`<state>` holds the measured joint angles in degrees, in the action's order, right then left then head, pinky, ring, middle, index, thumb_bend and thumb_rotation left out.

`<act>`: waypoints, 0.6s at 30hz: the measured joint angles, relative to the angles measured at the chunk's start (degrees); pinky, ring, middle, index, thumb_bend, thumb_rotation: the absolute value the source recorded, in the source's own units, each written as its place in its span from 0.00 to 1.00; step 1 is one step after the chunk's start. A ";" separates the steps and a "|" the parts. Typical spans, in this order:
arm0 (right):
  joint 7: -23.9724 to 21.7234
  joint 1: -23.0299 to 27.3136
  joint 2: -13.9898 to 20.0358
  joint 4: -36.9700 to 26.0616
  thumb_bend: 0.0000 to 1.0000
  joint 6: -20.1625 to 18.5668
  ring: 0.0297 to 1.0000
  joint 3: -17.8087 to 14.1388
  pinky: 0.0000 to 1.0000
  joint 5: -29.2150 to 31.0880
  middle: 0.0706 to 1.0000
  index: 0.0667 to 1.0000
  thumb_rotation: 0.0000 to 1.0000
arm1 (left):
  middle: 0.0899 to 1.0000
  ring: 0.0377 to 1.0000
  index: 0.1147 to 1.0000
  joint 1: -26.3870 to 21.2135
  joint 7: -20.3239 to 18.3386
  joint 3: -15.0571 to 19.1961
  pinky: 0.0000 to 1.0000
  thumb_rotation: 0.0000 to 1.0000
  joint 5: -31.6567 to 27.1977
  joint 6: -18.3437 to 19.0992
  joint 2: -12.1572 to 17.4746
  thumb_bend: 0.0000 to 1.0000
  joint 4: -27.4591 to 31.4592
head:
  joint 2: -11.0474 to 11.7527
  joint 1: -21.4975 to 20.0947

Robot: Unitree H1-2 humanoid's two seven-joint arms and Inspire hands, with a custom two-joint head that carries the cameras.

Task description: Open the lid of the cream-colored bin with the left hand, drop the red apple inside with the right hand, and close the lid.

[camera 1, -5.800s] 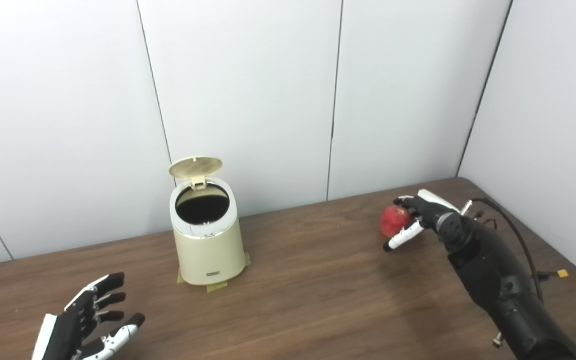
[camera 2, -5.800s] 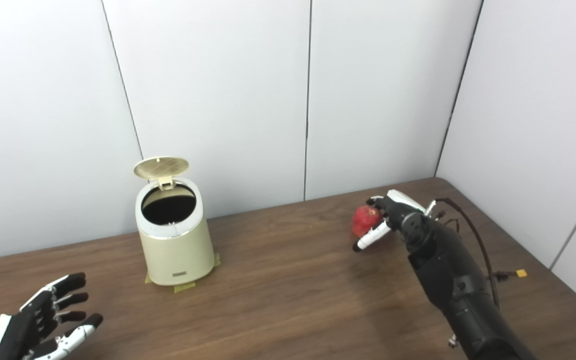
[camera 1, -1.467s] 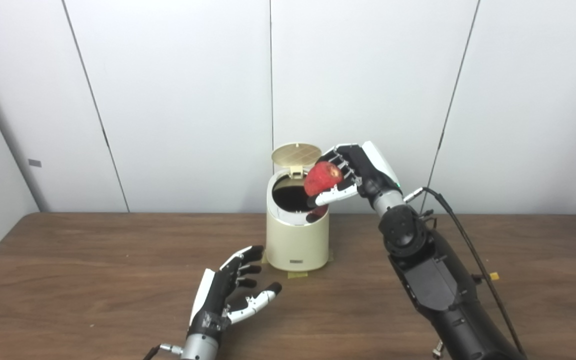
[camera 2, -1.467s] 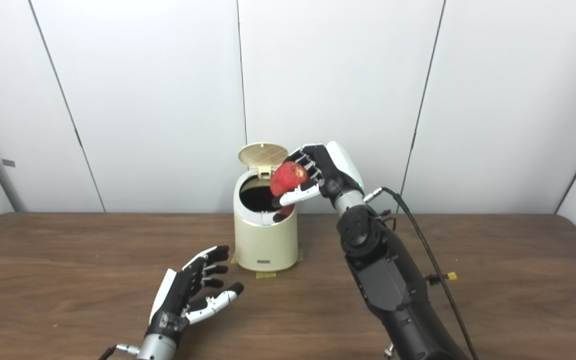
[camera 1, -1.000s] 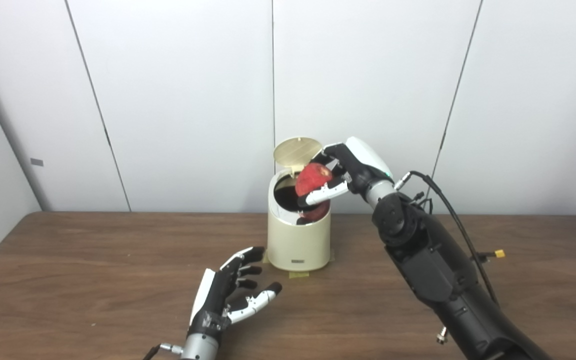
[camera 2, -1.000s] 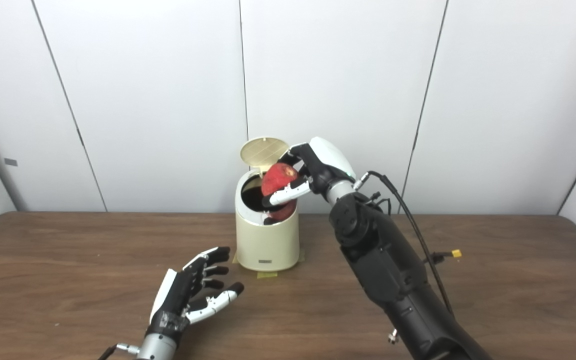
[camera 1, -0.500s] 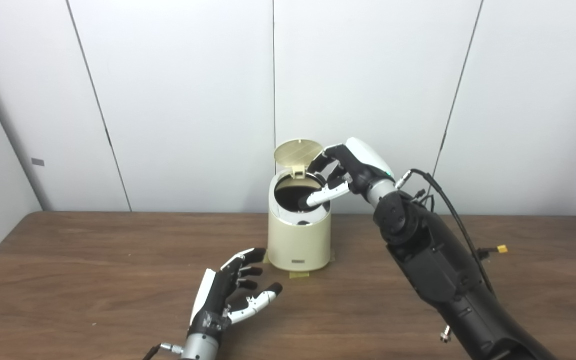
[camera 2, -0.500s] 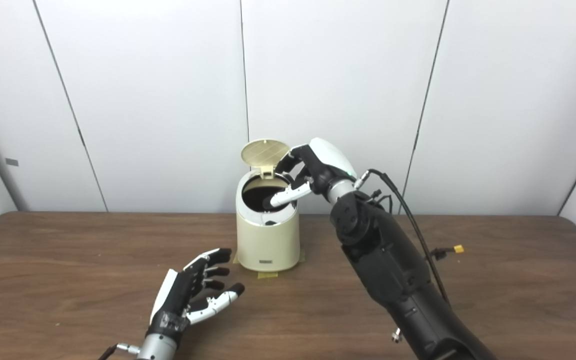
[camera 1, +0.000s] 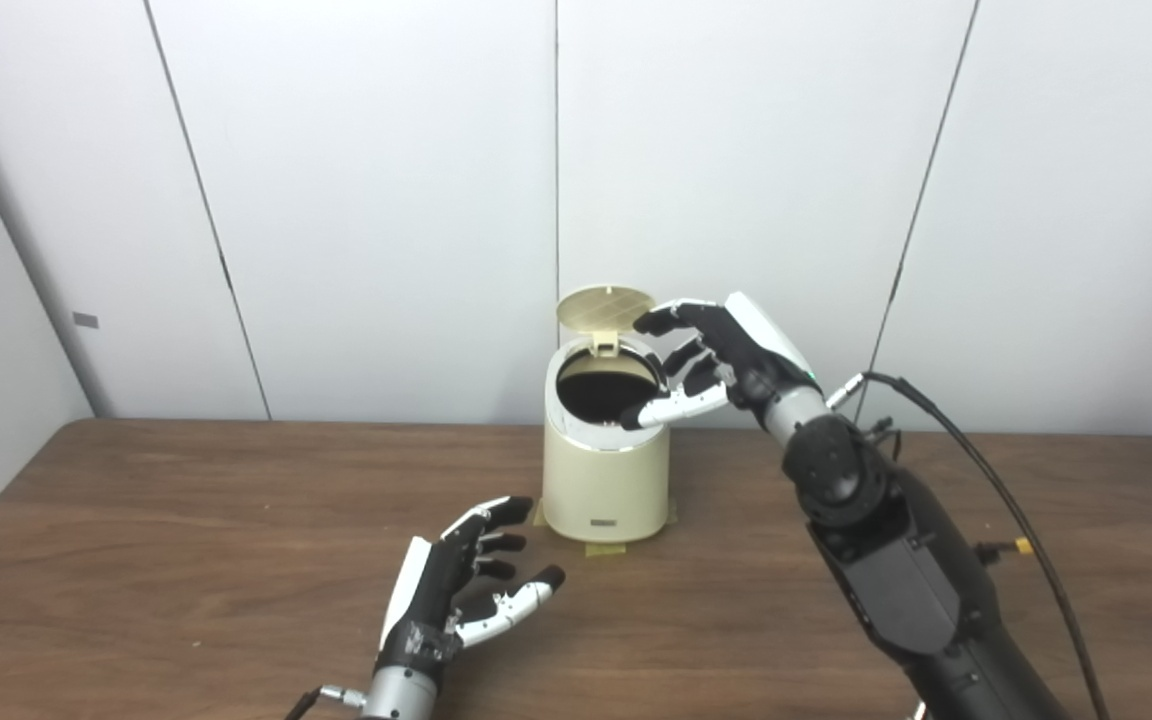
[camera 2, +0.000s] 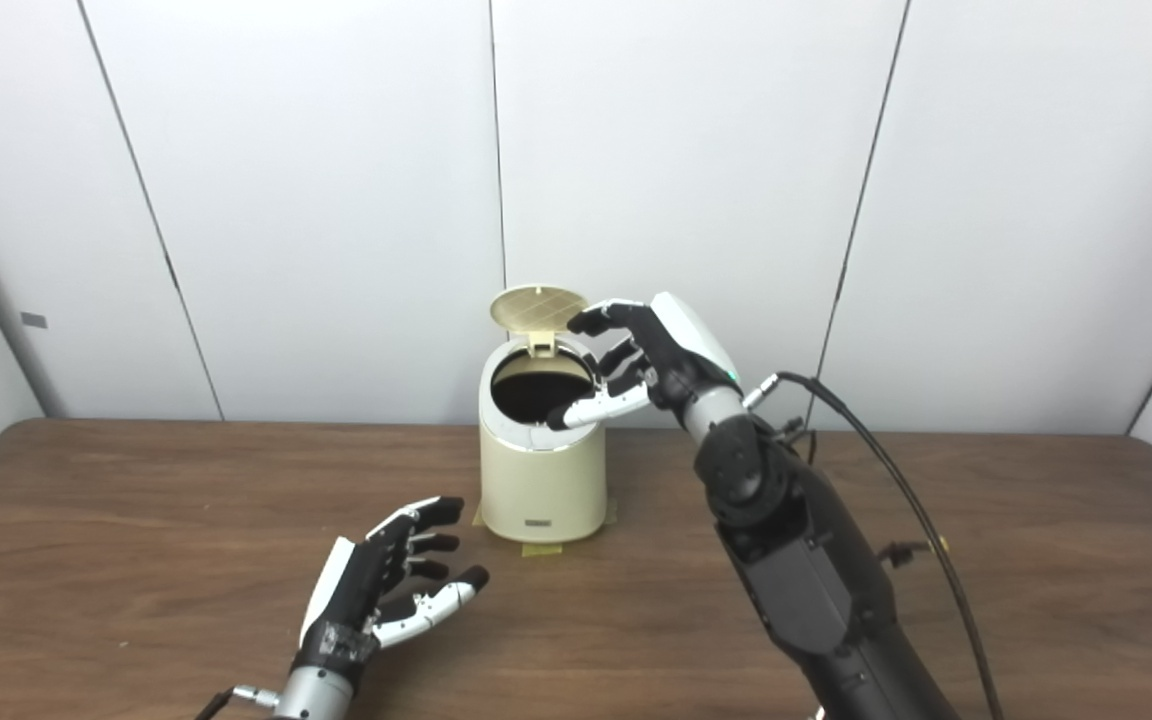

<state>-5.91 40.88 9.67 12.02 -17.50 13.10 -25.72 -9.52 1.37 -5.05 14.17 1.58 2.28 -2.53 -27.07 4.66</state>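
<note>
The cream-colored bin stands at the back middle of the table, its round lid tipped up and back. The mouth is dark, and no apple shows anywhere. My right hand hovers open just right of the bin's rim, fingers spread, with its topmost fingertip close to the lid's edge and nothing held. My left hand rests open near the table's front, a little left of the bin and apart from it.
The brown wooden table runs wide to both sides. White wall panels stand close behind the bin. A black cable loops off my right arm, running past a small yellow tag.
The right hand carried the red apple over the bin's mouth and let it go; the apple is out of sight. That hand still hovers at the bin's rim, fingers spread. The left hand moved a little closer to the bin.
</note>
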 measured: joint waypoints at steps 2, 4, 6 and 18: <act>-0.08 -2.20 0.56 -1.67 0.89 0.11 0.66 -1.98 0.49 1.39 0.77 0.74 0.24 | 0.81 0.75 0.78 -0.06 -0.01 0.01 0.66 0.17 -0.01 0.00 0.01 0.62 0.02 | 0.00 0.00; -0.27 -4.74 1.39 -4.41 0.87 0.72 0.65 -4.63 0.51 4.17 0.76 0.74 0.27 | 0.81 0.75 0.78 -0.03 0.01 0.12 0.66 0.16 -0.04 -0.02 0.16 0.62 0.02 | 0.09 -0.17; -1.31 -7.22 2.42 -7.02 0.87 3.52 0.65 -7.39 0.53 8.70 0.78 0.75 0.31 | 0.80 0.75 0.78 -0.10 -0.08 0.23 0.66 0.16 -0.45 -0.04 0.53 0.62 0.02 | 0.09 0.09; -9.52 -22.81 4.60 -11.20 0.91 15.83 0.72 -11.51 0.57 25.51 0.88 0.87 0.31 | 0.80 0.75 0.78 -0.19 -0.50 0.18 0.67 0.19 -1.00 -0.11 1.28 0.63 0.56 | 0.00 0.62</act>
<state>-15.44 18.07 14.27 0.82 -1.66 1.59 -0.21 -9.70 0.87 -4.87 13.17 1.47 3.56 -1.97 -27.07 5.27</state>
